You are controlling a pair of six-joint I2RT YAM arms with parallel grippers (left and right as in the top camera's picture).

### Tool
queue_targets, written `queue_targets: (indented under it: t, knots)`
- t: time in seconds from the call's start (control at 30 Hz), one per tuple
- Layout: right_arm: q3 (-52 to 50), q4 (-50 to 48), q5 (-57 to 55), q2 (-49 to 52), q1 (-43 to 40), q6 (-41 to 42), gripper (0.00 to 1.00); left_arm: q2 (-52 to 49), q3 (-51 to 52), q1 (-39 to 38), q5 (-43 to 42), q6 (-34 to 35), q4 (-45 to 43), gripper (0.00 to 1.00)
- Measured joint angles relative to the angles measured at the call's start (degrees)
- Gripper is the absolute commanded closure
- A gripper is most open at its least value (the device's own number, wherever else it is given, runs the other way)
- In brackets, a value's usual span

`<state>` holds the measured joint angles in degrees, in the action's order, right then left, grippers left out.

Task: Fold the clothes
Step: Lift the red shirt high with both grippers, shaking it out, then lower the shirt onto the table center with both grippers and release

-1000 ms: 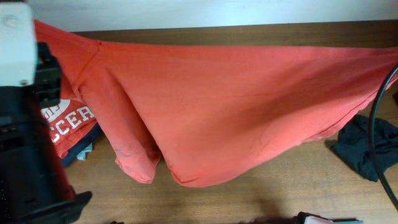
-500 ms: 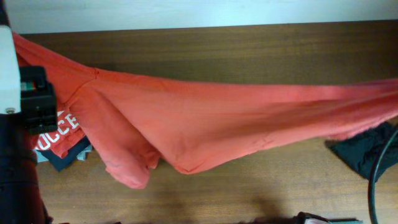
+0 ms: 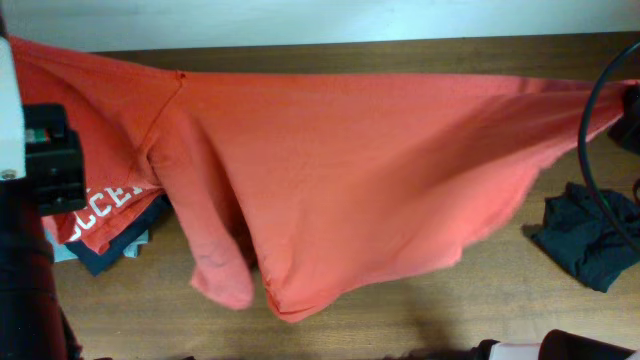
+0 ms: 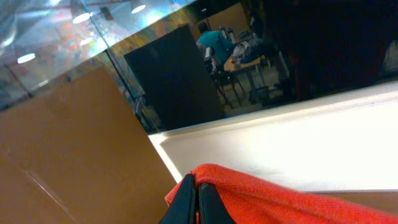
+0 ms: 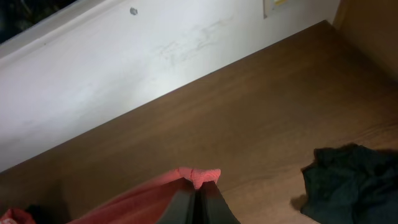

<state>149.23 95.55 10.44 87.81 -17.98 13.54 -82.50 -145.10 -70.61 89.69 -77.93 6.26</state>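
Left end effector (image 4: 198, 191) and right end effector (image 5: 198, 198) each pinch closed on the orange-red shirt (image 3: 350, 170), stretched above the table (image 3: 450, 315); at left, a red tee (image 3: 95, 222) shows white "CCE"

Orange-red shirt (image 3: 350, 180) hangs stretched above the wooden table (image 3: 480, 310).

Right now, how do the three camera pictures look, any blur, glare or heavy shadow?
Overhead: the orange-red shirt is soft with motion blur at its right edge and shadows the table. Left wrist: ceiling lights glare at top left; the near foreground is dim and unfocused. Right wrist: even light, dark garment slightly soft.
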Motion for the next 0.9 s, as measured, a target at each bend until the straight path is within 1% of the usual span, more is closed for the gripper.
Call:
queue_targets:
  t: [0.13, 0.27, 0.4, 0.53, 0.63, 0.77, 0.83, 0.9]
  knots:
    - [0.02, 0.0, 0.07, -1.31, 0.0, 0.0, 0.96, -1.11, 0.04, 0.15, 0.24, -3.54, -5.81, 1.0]
    - [0.02, 0.0, 0.0, -2.58, 0.0, -0.02, 0.96, -1.75, 0.07, 1.97, 0.22, -5.2, -7.19, 1.0]
    - [0.13, -0.04, 0.17, -3.02, 0.0, 0.0, 0.96, -1.9, 0.07, 6.12, 0.22, -7.32, -7.23, 1.0]
    - [0.15, -0.11, 0.17, -3.02, 0.0, -0.02, 0.96, -1.81, 0.17, 7.48, 0.11, -10.71, -2.69, 1.0]
    - [0.17, -0.15, 0.13, -3.02, 0.0, 0.0, 0.96, -1.49, 1.53, 7.76, -1.29, -12.17, 6.23, 1.0]
    - [0.17, -0.13, -0.09, -2.99, 0.0, 0.0, 0.96, -1.46, 4.52, 7.8, -4.07, -13.18, 14.97, 1.0]
    - [0.17, -0.15, -0.09, -2.99, 0.0, -0.02, 0.96, -1.46, 6.4, 7.8, -5.97, -13.46, 17.53, 1.0]
    - [0.17, -0.15, -0.13, -2.99, 0.0, -0.02, 0.96, -1.53, 8.26, 7.8, -7.91, -13.64, 18.23, 1.0]
